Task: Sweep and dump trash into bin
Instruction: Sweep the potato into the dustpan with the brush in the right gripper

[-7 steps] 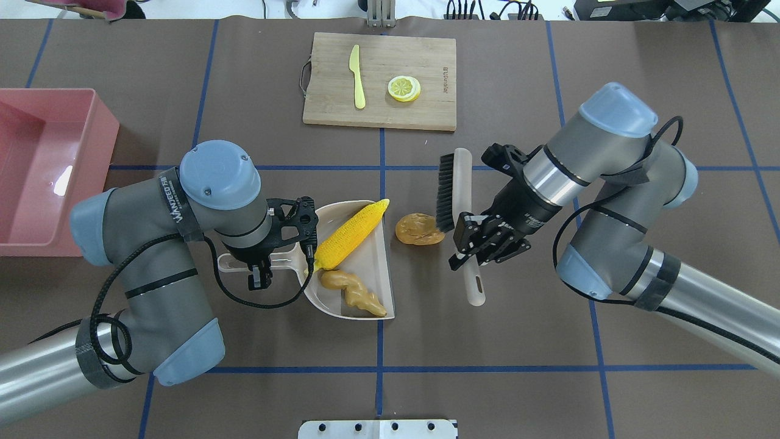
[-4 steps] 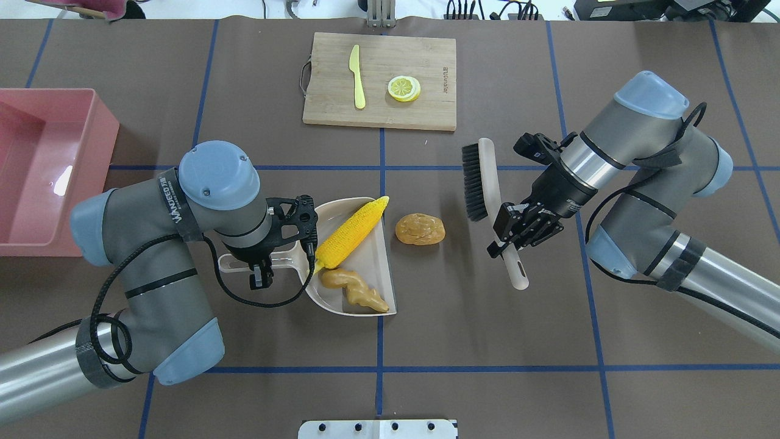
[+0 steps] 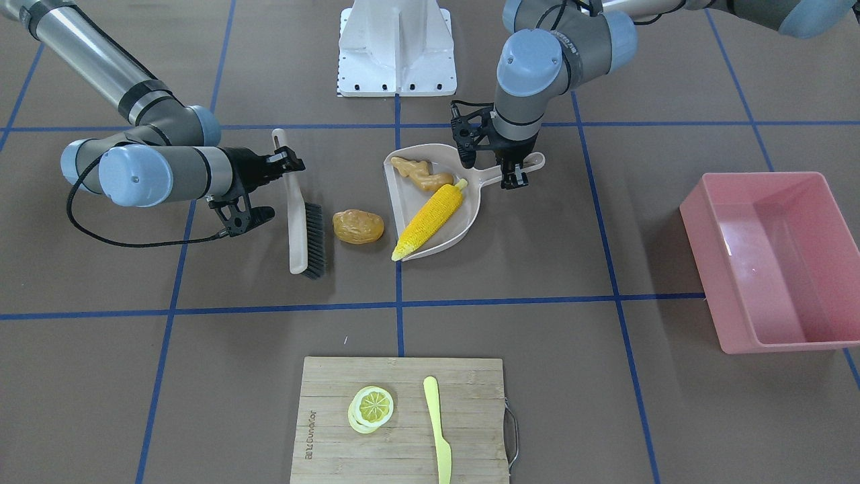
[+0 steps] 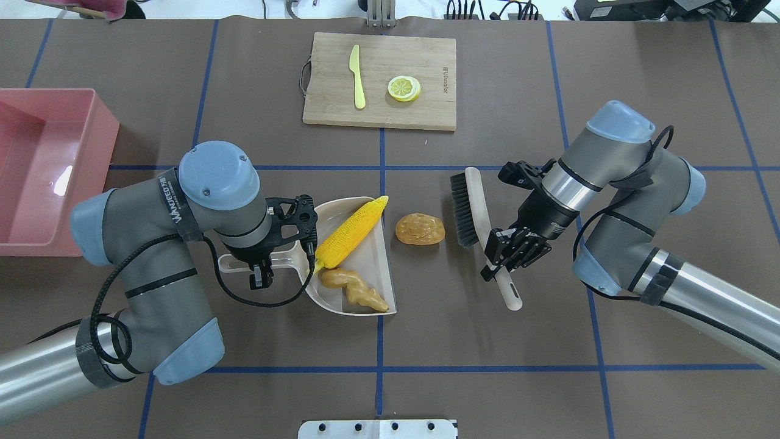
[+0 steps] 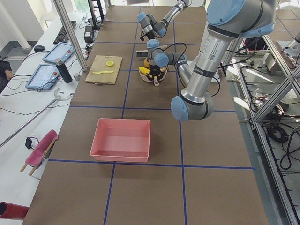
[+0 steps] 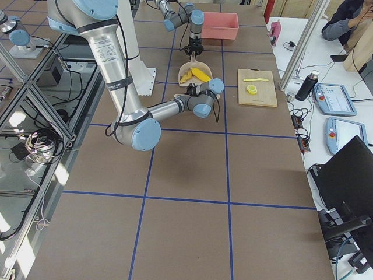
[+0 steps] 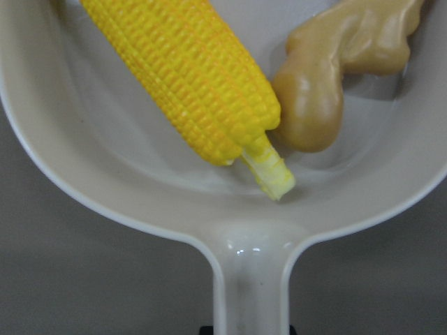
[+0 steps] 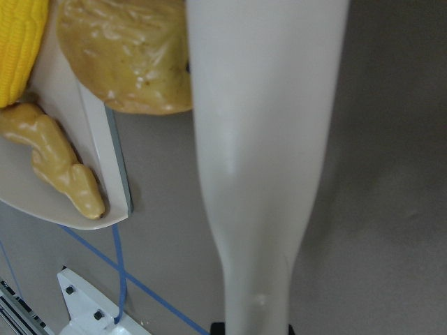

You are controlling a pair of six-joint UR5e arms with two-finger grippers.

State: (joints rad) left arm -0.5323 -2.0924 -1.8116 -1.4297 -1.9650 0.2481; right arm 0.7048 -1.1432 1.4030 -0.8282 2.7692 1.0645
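The beige dustpan (image 4: 372,274) lies at the table's middle with the yellow corn cob (image 4: 350,235) and the tan ginger root (image 4: 353,291) in it. The golden-brown potato lump (image 4: 420,229) lies on the table just right of the pan's mouth. My left gripper (image 4: 262,268) is shut on the dustpan handle (image 7: 250,293). My right gripper (image 4: 509,256) is shut on the handle of a beige brush (image 4: 481,213), whose dark bristles (image 4: 461,208) face the potato with a small gap between them. The pink bin (image 4: 42,171) stands at the far left edge, with nothing in it.
A wooden cutting board (image 4: 381,80) at the back holds a yellow-green knife (image 4: 356,76) and a lemon slice (image 4: 404,88). A white mount plate (image 4: 378,428) sits at the near edge. Blue tape lines cross the brown table.
My right gripper first drew the brush away to the right and back, then brought it left again, close beside the potato. The left arm, the pan and the trash have not moved.
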